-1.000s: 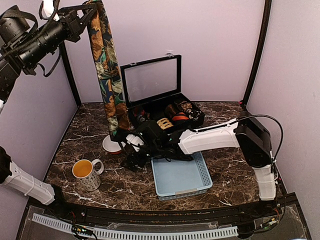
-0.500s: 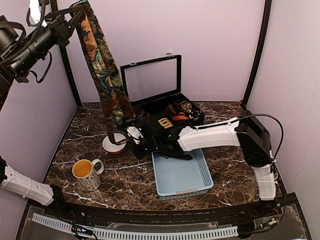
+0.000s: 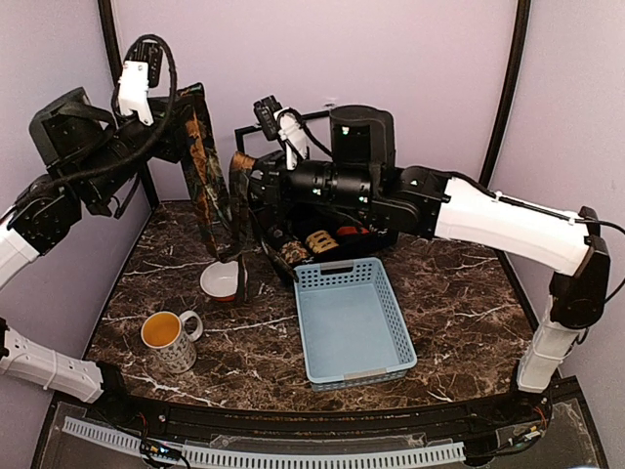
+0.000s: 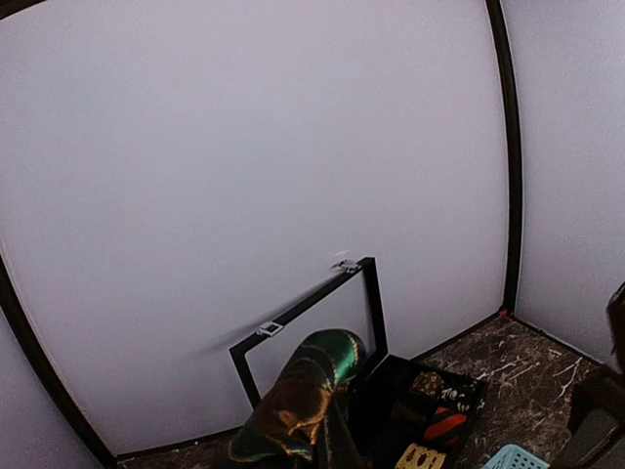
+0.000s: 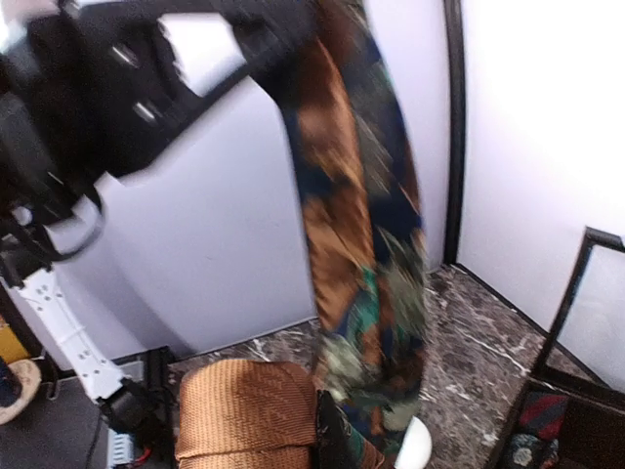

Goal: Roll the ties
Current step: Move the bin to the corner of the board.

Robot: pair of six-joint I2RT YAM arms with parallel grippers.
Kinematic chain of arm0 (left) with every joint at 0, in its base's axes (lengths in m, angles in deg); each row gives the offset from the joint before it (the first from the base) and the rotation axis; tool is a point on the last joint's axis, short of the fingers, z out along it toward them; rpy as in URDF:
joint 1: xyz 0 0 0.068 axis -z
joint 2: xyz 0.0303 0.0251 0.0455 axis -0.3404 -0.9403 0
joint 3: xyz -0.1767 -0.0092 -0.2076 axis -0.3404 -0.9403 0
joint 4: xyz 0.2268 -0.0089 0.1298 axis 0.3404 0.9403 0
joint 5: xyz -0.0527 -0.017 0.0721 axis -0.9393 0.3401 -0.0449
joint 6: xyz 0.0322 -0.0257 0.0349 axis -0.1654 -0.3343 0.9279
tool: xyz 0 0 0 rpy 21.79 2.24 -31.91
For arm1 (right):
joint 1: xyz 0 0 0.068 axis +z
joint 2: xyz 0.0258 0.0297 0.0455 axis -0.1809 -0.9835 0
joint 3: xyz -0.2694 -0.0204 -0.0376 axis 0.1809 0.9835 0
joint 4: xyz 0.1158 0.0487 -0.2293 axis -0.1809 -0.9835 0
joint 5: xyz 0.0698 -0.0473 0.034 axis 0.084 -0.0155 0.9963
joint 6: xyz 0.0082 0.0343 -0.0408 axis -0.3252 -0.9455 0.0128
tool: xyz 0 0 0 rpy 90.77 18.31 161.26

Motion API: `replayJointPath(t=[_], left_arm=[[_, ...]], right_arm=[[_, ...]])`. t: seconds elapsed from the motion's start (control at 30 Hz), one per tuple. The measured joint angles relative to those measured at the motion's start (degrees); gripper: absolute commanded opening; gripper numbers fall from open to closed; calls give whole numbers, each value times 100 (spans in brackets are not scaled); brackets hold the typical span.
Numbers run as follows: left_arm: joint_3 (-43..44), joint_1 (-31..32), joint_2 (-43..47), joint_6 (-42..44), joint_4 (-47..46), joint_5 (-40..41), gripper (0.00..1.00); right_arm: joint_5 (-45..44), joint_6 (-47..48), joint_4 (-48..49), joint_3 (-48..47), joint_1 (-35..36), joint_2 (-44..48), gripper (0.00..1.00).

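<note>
Now, changes first. Right arm: a second ago I had it low over the tabletop (image 3: 459, 283), beside the blue basket (image 3: 349, 322). It has since risen in front of the black box (image 3: 376, 237), and the right tool (image 3: 242, 166) is pressed together on the tie (image 3: 210, 195). Left arm: formerly at the top of the overhead view, now lower. The left tool (image 3: 187, 112) is pressed together, pinching the tie's other end. Tie: previously one long hanging strip, now a sagging loop between the two tools. Its lowest part is at the white bowl (image 3: 220, 283); whether it touches, I cannot tell.

Item, tie: long, narrow, dark green and navy with orange-brown patches, leaf-like print. In the right wrist view it (image 5: 361, 244) hangs blurred, with a plain brown woven stretch bunched at the bottom edge. The left wrist view shows a glossy green-brown fold (image 4: 303, 396).

Item, mug (image 3: 168, 337): unmoved, left of the basket.
</note>
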Motion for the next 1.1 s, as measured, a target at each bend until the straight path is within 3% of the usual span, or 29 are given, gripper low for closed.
replayJointPath(t=[0.23,0.4,0.7,0.83,1.1], left_arm=[[-809,-2,151,-334,70,33,0],[-1462,-7,540,-800,142,-573,0],[-3088,-4,518,-1956,186,-1965,0],[-3836,-9,380,-2435,192,-2006,0],[-4245,-9,498,-2962,-15,-1939,0]], right_arm=[[1029,-457,94,-708,267,-195,0],[1375,-826,457,-188,308,-343,0],[682,-1325,332,2022,302,-476,1],[485,-1679,173,2146,297,-994,4],[-2,-2450,-57,2065,297,-1797,0]])
